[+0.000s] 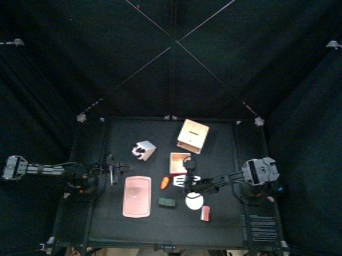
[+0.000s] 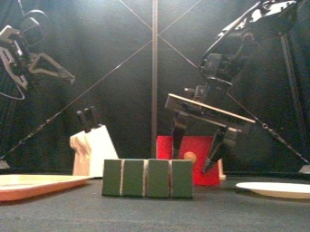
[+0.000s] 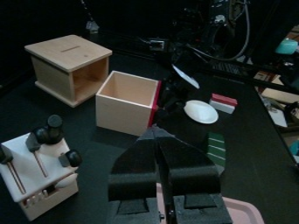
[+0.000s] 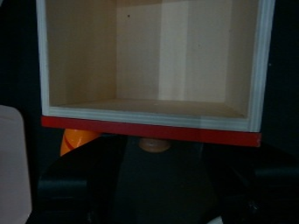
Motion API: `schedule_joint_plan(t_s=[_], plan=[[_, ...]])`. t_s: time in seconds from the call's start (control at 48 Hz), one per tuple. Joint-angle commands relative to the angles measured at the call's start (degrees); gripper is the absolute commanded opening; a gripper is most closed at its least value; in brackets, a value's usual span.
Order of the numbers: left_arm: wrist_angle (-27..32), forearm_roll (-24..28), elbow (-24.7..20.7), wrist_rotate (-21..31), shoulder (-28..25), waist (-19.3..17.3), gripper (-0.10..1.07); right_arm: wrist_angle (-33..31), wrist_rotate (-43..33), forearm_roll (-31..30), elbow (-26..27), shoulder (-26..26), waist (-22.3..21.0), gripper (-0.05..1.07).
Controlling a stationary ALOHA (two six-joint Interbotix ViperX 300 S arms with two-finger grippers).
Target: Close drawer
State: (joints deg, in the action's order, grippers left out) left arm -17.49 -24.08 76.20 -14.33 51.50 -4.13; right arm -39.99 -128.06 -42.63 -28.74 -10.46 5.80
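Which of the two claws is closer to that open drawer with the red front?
The right one. The right gripper hangs with its jaws wide open just in front of the drawer, facing its red front. The left gripper waits farther back toward the table's left side.

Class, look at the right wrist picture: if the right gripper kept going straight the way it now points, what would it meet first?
Most likely the drawer: its red front edge and pale open tray fill the view straight beyond the open right gripper. Nothing shows between them, though how far off it lies is unclear.
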Motion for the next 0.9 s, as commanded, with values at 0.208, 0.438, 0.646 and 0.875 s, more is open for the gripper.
schedule_joint_plan(t_s=[0.208, 0.438, 0.646, 0.875], plan=[[-0.3, 0.1, -0.5, -0.2, -0.2, -0.4, 0.26, -0.2, 0.0, -0.3, 1.1, 1.1, -0.7, 0.76], [-0.3, 0.0, -0.4, -0.2, -0.1, -0.5, 0.26, -0.2, 0.0, -0.1, 1.0, 1.1, -0.7, 0.51], [-0.2, 0.0, -0.3, -0.2, -0.1, -0.6, 0.26, -1.0, -0.8, -0.7, 1.5, 0.4, -0.6, 0.42], [-0.2, 0.0, -0.3, -0.1, -0.2, -0.7, 0.26, -7.7, -8.4, -6.8, 2.1, 0.7, 0.5, 0.41]])
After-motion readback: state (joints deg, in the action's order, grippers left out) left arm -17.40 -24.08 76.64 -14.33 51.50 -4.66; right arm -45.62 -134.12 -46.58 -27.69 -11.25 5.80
